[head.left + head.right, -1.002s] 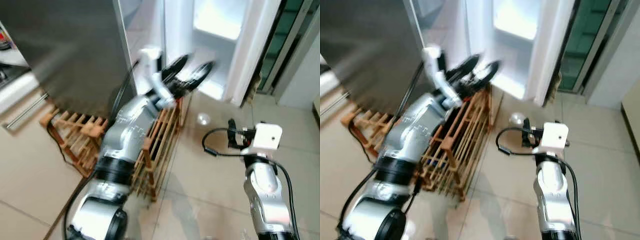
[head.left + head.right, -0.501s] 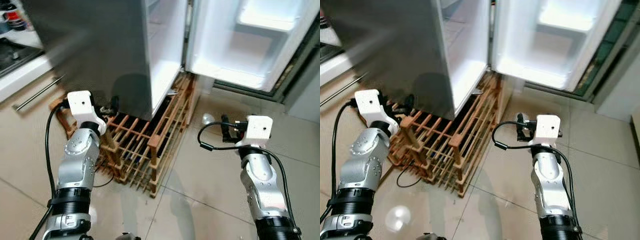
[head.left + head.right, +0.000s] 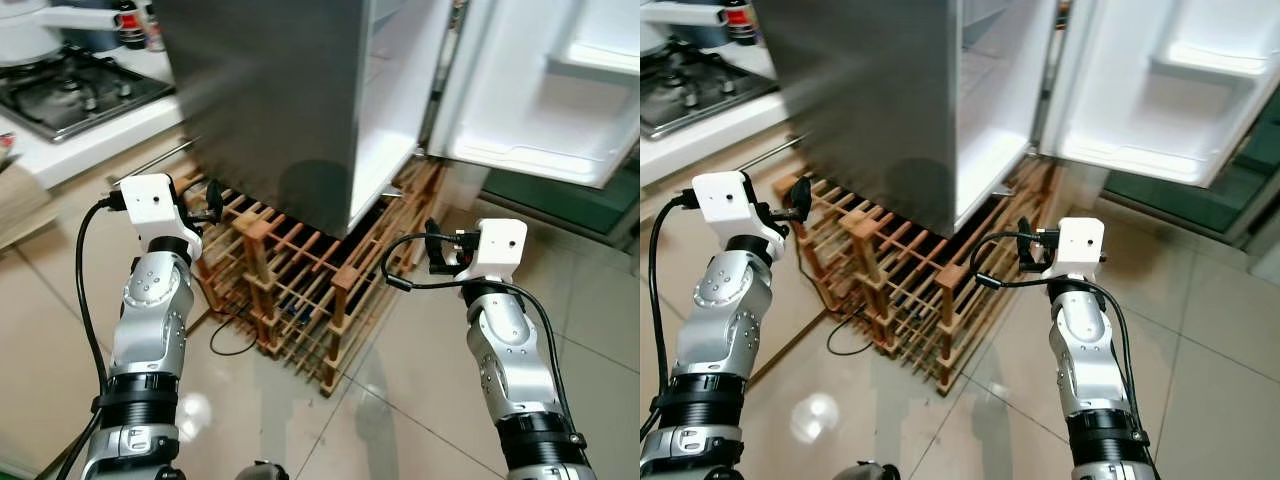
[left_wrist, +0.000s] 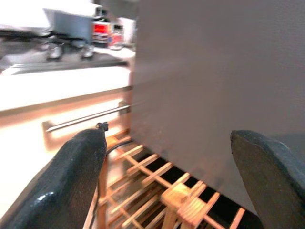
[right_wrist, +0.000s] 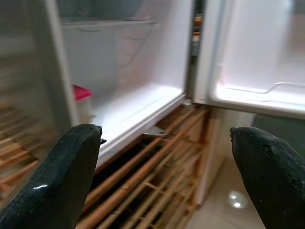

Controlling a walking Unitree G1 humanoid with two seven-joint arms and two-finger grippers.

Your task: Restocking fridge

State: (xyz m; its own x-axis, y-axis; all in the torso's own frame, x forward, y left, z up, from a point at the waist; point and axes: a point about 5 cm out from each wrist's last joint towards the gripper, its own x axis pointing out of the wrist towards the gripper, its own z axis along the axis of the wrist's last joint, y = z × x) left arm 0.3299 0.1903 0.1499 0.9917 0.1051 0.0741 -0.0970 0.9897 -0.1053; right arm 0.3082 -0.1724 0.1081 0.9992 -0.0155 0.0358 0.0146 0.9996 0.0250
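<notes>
Bright, even light is seen across both eye views, and the open fridge door (image 3: 560, 90) is washed nearly white inside. A pale glare spot is thrown on the glossy floor (image 3: 818, 408) (tiles mirror-like). Deep shadow is held under the fridge body (image 3: 290, 100). Both wrist views are softened by blur, but their near black fingers (image 5: 52, 176) are fairly sharp.
</notes>
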